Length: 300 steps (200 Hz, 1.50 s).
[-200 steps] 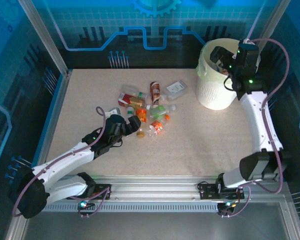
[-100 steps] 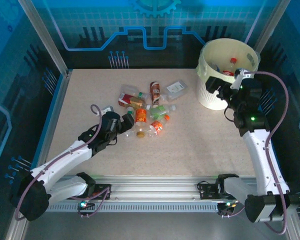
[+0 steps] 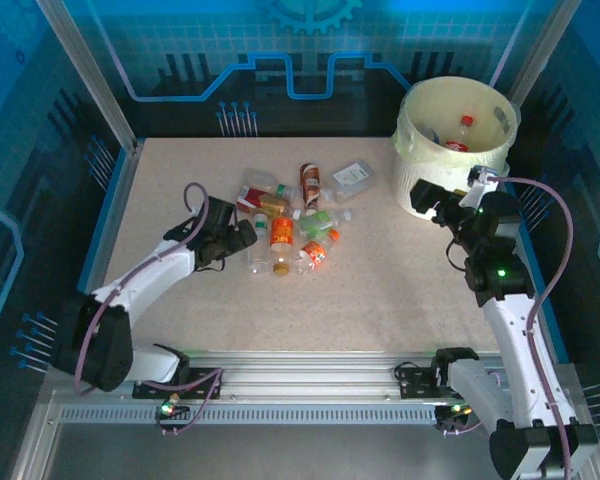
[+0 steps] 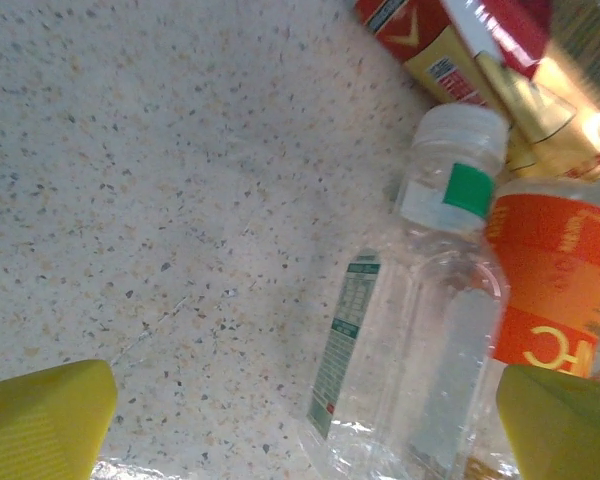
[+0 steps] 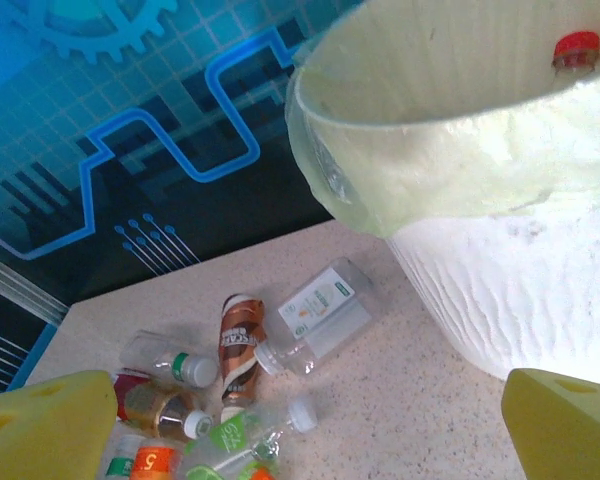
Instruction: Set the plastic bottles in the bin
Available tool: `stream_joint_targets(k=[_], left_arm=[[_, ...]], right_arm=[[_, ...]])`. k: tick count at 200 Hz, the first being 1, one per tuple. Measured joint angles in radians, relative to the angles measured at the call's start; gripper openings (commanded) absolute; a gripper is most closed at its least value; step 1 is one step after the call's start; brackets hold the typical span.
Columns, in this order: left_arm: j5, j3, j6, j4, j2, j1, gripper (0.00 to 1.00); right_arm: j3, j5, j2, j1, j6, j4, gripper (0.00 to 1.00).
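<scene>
Bin (image 3: 408, 142): one, white with a pale yellow liner, at the far right of the table (image 3: 380, 290).
Inside the bin: one red-capped bottle (image 3: 464, 124).
Plastic bottles (image 3: 292, 222) on the table: about nine in one mid-table cluster, too overlapped for an exact count.
Told apart: one brown-labelled bottle (image 3: 310, 182), one flat clear bottle (image 3: 352, 177), one orange-labelled bottle (image 3: 281, 232), one white-capped clear bottle (image 4: 420, 330).
Left gripper (image 3: 242, 238): fingers spread wide at the cluster's left edge, the white-capped clear bottle lying below and ahead of them, unpinched.
Right gripper (image 3: 432, 200): fingers spread wide, empty, just beside the bin's near wall.
</scene>
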Motion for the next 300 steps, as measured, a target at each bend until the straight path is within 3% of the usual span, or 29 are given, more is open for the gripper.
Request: stream_joint_targets(k=[48,83,167,211,300], left_arm=[[0.135,0.049,0.109,0.027,0.143,0.013,0.99],[0.204,0.047,0.169,0.085,0.154,-0.011,0.99],[0.119,0.061,0.298,0.042,0.271,-0.125,0.76],[0.082,0.061,0.319,0.034,0.275,-0.129,0.73],[0.063,0.036,0.343,0.065,0.262,-0.134,0.47]], right_arm=[[0.0,0.017,0.0,0.0,-0.003,-0.003,1.0],[0.0,0.026,0.0,0.0,-0.004,-0.015,1.0],[0.0,0.034,0.031,0.0,-0.003,-0.035,1.0],[0.0,0.034,0.032,0.0,-0.003,-0.048,1.0],[0.0,0.043,0.065,0.0,0.035,-0.066,1.0]])
